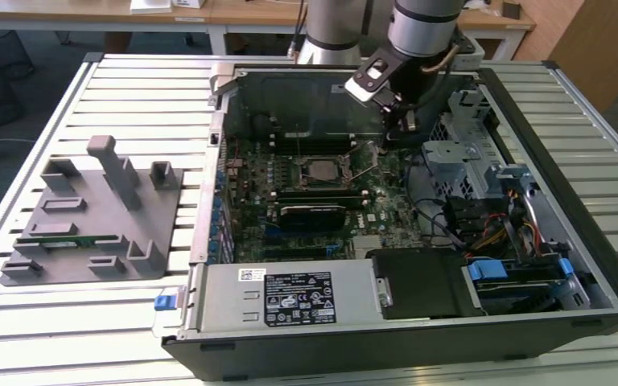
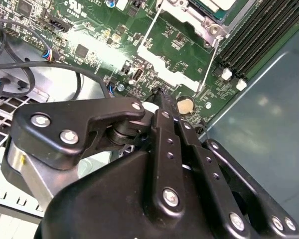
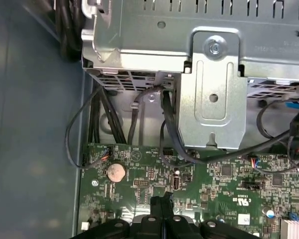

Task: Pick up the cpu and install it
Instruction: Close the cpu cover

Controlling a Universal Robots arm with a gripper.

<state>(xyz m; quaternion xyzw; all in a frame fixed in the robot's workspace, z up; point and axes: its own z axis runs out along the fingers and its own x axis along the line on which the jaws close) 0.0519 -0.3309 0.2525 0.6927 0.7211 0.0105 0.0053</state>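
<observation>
Your end effector (image 1: 407, 122) hangs inside the open computer case (image 1: 566, 161). Its fingers are pressed together with nothing between them, and in the second wrist view the tips sit close over the green motherboard (image 2: 89, 30), near the round coin cell (image 2: 186, 105). The cpu (image 1: 318, 170) lies in the socket frame (image 1: 344, 170) at the board's middle, apart from the fingertips, toward the exterior view's left. Outside the case, on the slatted worktop (image 1: 126, 88), you can see a grey fixture (image 1: 116, 189) carrying a green memory stick (image 1: 70, 239).
</observation>
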